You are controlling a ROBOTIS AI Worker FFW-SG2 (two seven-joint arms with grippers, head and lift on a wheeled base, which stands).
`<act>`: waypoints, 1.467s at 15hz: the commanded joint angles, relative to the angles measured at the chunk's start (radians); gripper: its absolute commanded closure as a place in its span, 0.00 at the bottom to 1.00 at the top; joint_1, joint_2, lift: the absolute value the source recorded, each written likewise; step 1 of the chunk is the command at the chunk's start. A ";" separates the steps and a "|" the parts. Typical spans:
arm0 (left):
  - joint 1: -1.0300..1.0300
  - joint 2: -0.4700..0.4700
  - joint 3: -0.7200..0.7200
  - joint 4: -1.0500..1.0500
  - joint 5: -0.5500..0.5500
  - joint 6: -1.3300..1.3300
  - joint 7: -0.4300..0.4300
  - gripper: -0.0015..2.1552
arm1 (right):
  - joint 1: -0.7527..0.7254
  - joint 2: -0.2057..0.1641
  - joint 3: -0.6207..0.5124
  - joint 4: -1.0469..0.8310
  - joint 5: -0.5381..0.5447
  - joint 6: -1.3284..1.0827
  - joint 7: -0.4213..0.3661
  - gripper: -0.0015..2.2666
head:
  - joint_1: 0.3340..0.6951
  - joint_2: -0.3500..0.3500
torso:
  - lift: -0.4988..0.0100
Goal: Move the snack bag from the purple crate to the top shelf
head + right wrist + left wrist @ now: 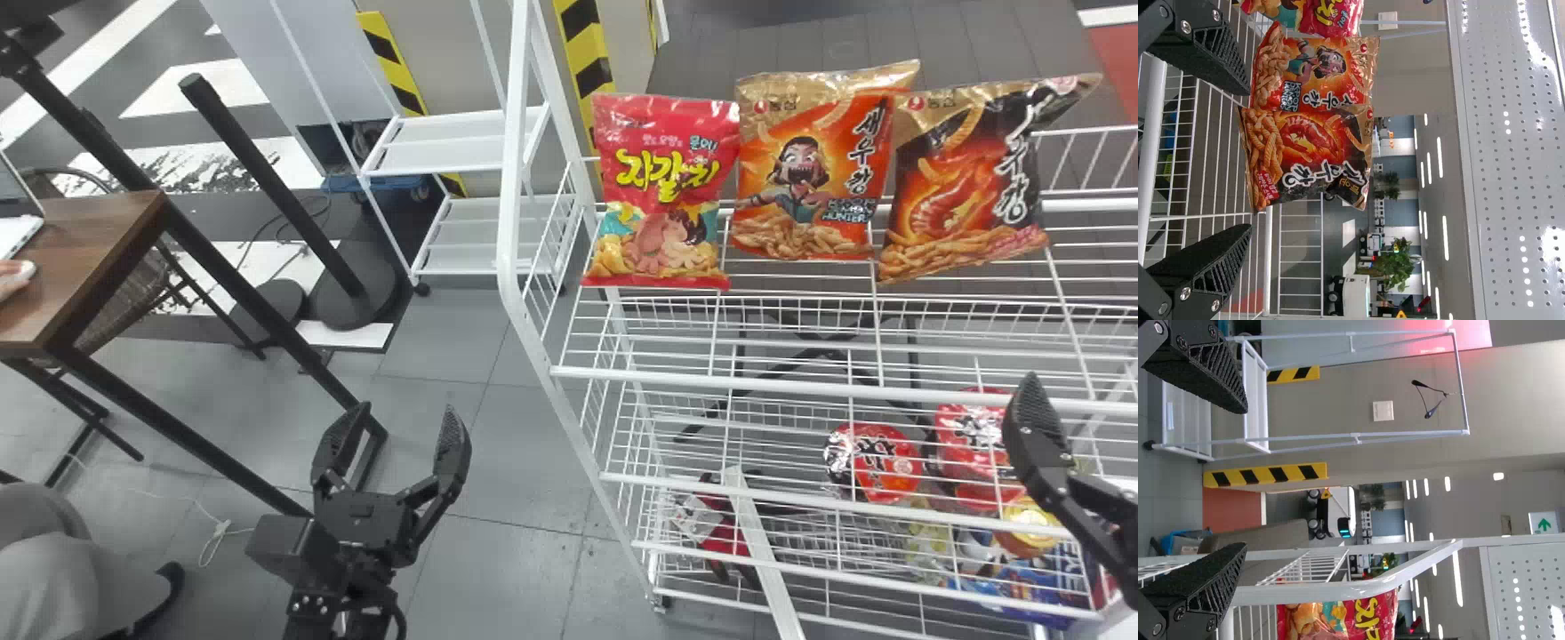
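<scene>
Spreading right tool [1249, 160] wide, holding nothing, facing dark snack bag [969, 178], probably the task's, standing straight ahead, apart, on top shelf [800, 388], long axis near upright. Likely needing only a straight back-off with that nearer arm. Idling left tool [407, 411] wide, empty, farther off.

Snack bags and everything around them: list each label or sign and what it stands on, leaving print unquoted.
Yellow lettering: red snack bag.
Large lettering: orange snack bag with a gold top; black-and-orange snack bag.
Arrow symbol: green-and-white sign.
Too blurred to read: round red pack.
</scene>
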 commanded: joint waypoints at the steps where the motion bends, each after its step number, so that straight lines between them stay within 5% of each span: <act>1: -0.002 0.000 -0.001 0.003 0.000 0.000 0.000 0.05 | 0.001 0.006 0.001 0.000 0.000 0.000 0.000 0.05 | 1.00 0.97 | 0.99; 22: -0.005 0.000 -0.009 0.014 0.000 0.000 0.000 0.05 | 0.006 0.006 0.005 0.008 0.000 -0.015 0.001 0.05 | 1.00 0.97 | 0.99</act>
